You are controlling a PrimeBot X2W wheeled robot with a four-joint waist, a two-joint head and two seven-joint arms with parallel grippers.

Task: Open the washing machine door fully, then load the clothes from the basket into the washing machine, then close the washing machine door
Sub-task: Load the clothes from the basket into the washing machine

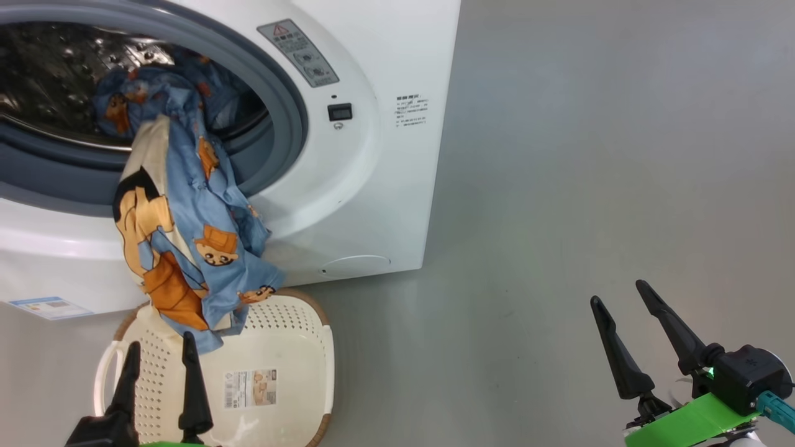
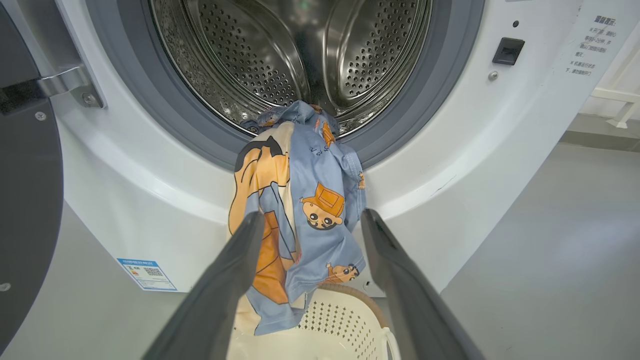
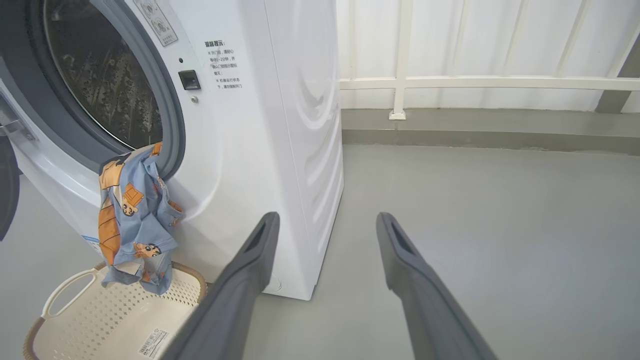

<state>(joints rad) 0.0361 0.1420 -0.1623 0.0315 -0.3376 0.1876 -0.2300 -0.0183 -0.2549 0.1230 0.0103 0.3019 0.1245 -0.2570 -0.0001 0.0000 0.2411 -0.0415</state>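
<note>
Halfway out, the clothes [image 1: 186, 248] dangle over the basket [image 1: 292, 347].

left gripper [image 1: 160, 340]: jaws spread wide, empty. Its two dark fingers [image 1: 194, 397] rise near-upright from a black wrist block [image 1: 99, 431] and lean slightly together toward the tips. right gripper [image 1: 618, 292]: jaws equally wide, empty. Its fingers lean left from their base, and the tip farther from the left claw sits a bit higher. Behind the right claw is a black wrist housing [image 1: 745, 372], with a green band [image 1: 689, 422] under it and a teal connector [image 1: 776, 406] on its outer side. The two claws are well apart, with the right tips higher in head view.
</note>
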